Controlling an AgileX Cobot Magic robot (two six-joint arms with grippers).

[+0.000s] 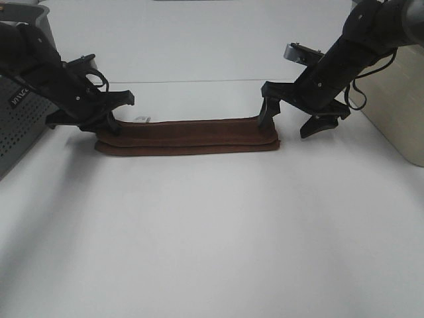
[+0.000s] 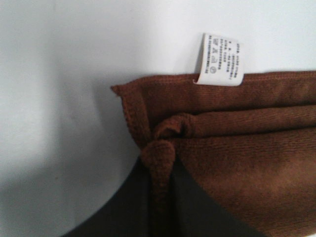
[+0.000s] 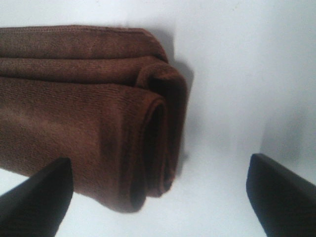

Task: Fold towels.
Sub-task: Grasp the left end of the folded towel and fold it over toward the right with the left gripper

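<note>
Your left gripper (image 1: 109, 126) and right gripper (image 1: 289, 124) sit at opposite ends of a dark reddish-brown towel (image 1: 189, 136) folded into a long narrow strip on a white table (image 1: 212, 238).

The towel lies across the middle of the table, running side to side, its layers stacked; a small white tag (image 2: 220, 60) pokes out from its far edge near the left end; your left gripper is clamped on that end, a bunched ridge of cloth pinched between its two dark fingers (image 2: 197, 207); your right gripper's jaws stand wide apart, one finger at the towel's right end, the other over bare table beside it; you cannot tell whether the near finger touches the cloth; a grey perforated box (image 1: 20, 126) stands at the table's left edge.
</note>
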